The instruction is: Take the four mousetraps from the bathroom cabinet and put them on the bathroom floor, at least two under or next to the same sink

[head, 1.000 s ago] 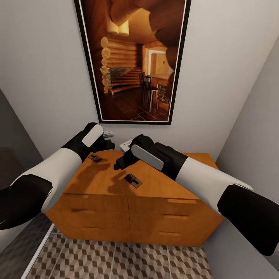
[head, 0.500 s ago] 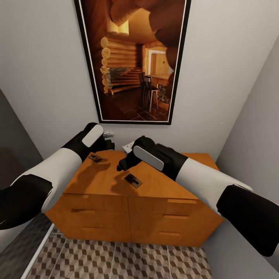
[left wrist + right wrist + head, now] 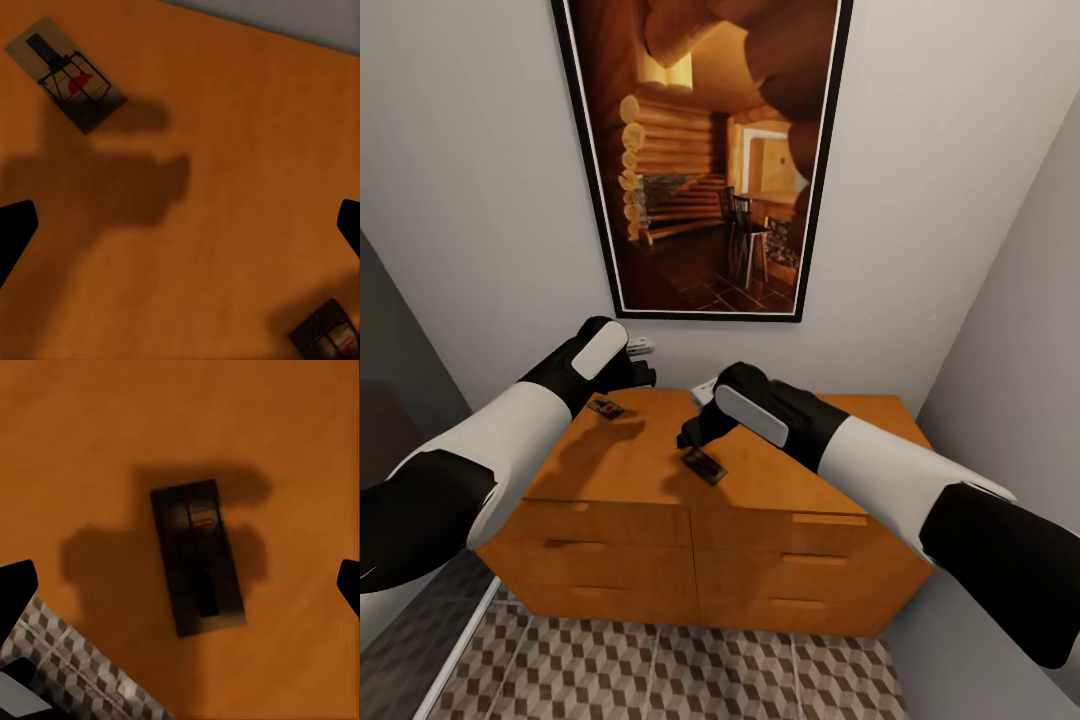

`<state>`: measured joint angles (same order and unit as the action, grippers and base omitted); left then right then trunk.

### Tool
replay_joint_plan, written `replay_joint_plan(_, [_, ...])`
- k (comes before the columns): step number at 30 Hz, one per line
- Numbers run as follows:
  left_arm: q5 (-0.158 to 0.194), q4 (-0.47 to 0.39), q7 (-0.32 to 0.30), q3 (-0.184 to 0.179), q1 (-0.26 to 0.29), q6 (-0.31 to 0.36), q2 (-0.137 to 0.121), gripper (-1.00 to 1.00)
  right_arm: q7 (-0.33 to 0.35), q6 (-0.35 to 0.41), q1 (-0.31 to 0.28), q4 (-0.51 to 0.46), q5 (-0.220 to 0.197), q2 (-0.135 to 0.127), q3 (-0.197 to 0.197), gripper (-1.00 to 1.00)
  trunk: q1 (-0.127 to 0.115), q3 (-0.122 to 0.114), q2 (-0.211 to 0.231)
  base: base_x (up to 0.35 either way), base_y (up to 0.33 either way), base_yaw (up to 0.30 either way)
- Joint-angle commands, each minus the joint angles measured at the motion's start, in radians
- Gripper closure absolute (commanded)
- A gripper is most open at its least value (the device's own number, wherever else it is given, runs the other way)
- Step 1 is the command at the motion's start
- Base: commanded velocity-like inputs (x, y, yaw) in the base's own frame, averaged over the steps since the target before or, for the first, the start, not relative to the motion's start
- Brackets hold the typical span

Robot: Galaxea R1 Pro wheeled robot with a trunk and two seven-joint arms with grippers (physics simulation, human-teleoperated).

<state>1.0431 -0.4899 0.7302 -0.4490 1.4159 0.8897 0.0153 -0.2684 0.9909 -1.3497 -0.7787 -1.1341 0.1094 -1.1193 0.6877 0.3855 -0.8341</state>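
Two mousetraps seen on the cabinet top, both grippers hovering above it

One mousetrap (image 3: 703, 464) lies flat near the front edge of the orange cabinet (image 3: 620, 455), right under the right gripper (image 3: 180, 577), whose fingertips are spread wide at either side of it, not touching. Another mousetrap (image 3: 605, 407) sits toward the back left, by the left gripper (image 3: 180, 225), also opened wide and holding nothing. Cube-patterned bathroom floor (image 3: 660, 670) is seen below the drawers.

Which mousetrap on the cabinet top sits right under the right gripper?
The mousetrap near the cabinet's front middle, centred between the right gripper's open fingers. The other mousetrap lies beside the left gripper.
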Motion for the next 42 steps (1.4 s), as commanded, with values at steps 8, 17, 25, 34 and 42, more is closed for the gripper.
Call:
replay_joint_plan(8, [0.000, 0.000, 0.000, 0.000, 0.000, 0.000, 0.001, -1.00, 0.001, -0.009, 0.009, 0.057, 0.002, 0.001, 0.000, -1.00, 0.000, 0.000, 0.000, 0.000, 0.000, 0.000])
replay_joint_plan(17, [0.001, 0.001, 0.000, 0.000, -0.001, 0.000, 0.001, -1.00, 0.001, -0.021, 0.020, 0.071, 0.003, 0.002, -0.001, -1.00, 0.000, 0.000, 0.000, 0.000, 0.000, 0.000])
replay_joint_plan(25, [0.001, 0.002, 0.000, 0.000, -0.002, 0.000, 0.002, -1.00, 0.002, -0.025, 0.022, 0.074, 0.003, 0.001, -0.001, -1.00, 0.000, 0.000, 0.000, 0.000, 0.000, 0.000])
replay_joint_plan(34, [0.001, 0.002, 0.000, 0.000, -0.003, 0.000, 0.002, -1.00, 0.002, -0.040, 0.024, 0.073, 0.028, 0.004, -0.004, -1.00, 0.000, 0.000, 0.000, 0.000, 0.000, 0.000])
replay_joint_plan(42, [0.001, 0.003, 0.000, 0.000, -0.006, -0.001, 0.002, -1.00, 0.005, -0.060, 0.025, 0.073, 0.107, 0.007, -0.021, -1.00, 0.000, 0.000, 0.000, 0.000, 0.000, 0.000])
